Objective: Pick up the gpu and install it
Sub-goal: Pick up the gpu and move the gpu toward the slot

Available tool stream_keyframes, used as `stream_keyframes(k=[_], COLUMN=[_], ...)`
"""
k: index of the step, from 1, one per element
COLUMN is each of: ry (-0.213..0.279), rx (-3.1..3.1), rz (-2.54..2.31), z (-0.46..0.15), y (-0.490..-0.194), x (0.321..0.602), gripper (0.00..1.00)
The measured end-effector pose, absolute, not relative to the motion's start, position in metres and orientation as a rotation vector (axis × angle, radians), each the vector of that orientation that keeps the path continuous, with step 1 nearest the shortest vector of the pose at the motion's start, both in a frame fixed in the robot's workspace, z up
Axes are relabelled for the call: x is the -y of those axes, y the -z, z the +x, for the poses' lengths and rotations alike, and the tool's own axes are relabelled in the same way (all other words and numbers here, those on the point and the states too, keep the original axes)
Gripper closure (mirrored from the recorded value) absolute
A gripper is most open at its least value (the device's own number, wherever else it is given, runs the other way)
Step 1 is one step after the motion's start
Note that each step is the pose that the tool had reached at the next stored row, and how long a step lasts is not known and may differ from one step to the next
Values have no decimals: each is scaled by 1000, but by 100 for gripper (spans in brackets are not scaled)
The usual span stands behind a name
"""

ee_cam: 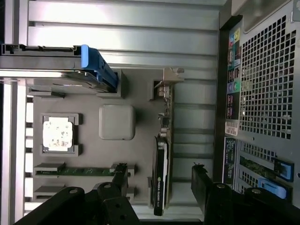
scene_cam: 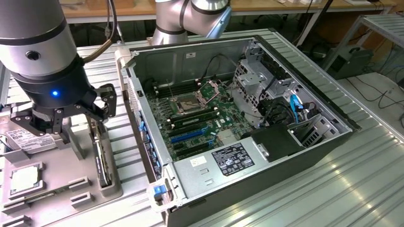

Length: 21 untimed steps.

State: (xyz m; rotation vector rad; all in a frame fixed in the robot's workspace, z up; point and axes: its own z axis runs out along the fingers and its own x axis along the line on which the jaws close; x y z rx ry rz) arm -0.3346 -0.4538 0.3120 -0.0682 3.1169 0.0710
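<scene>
Hand (scene_cam: 77,124) hangs open over the grey tray (scene_cam: 57,182), its fingers (ee_cam: 119,180) spread either side of the gpu (ee_cam: 160,159) without touching it. The gpu stands on edge in a slot of the tray.

My gripper (scene_cam: 66,124) hangs with fingers spread over the grey parts tray (scene_cam: 69,165) at the exterior view's left, just above the gpu (scene_cam: 104,163), which stands on edge in its slot. A processor chip (scene_cam: 24,179) and a labelled hard drive (scene_cam: 22,139) lie on the same tray. Beside it, on the ribbed metal table (scene_cam: 353,179), the computer case (scene_cam: 328,137) lies open, its green motherboard (scene_cam: 202,123) exposed.
</scene>
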Motion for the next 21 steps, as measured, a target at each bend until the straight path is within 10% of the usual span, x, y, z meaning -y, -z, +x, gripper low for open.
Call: stream_keyframes(k=[21], ry=[-71], rx=[-3117], rz=[-66], z=[-332], y=[-273], x=[455], gripper=[34])
